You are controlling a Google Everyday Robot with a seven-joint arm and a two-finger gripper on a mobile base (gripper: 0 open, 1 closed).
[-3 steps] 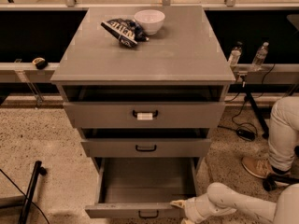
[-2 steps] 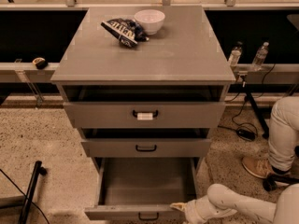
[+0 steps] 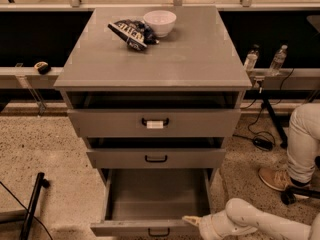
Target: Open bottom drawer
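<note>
The bottom drawer (image 3: 157,196) is sitting pulled well out at 6 o'clock. The gripper (image 3: 192,220) is lying by its front rim at 5 o'clock, and it is spread wide. Pulling straight and level should be preventing jamming.

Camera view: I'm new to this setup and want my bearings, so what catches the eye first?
The bottom drawer stands wide open at the foot of the grey cabinet. The robot's white hand sits at the right end of the drawer's front, reaching in from the lower right. On the cabinet top, a white bowl and a dark snack bag lie near the back edge.
</note>
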